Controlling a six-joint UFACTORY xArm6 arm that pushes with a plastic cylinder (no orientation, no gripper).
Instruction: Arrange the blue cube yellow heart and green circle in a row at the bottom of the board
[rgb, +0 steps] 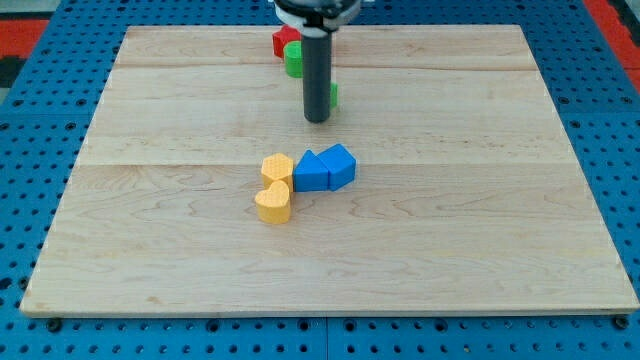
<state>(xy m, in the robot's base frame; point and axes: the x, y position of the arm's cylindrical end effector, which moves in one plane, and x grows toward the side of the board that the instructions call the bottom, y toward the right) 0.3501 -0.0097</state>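
Note:
My tip (317, 119) rests on the wooden board (450, 240) in its upper middle. A green block (333, 95) peeks out just right of the rod, touching or nearly touching it; its shape is hidden. Another green block (293, 58), round-looking, sits behind the rod near the view's top. Two blue blocks lie in the middle: one (338, 165) cube-like on the right, one (311, 172) to its left, touching it. A yellow block (277, 168) touches the left blue block. A yellow heart-like block (273, 203) lies just below it. My tip is well above this cluster.
A red block (283, 41) sits at the board's top edge, next to the upper green block. Blue pegboard (40, 120) surrounds the board on all sides.

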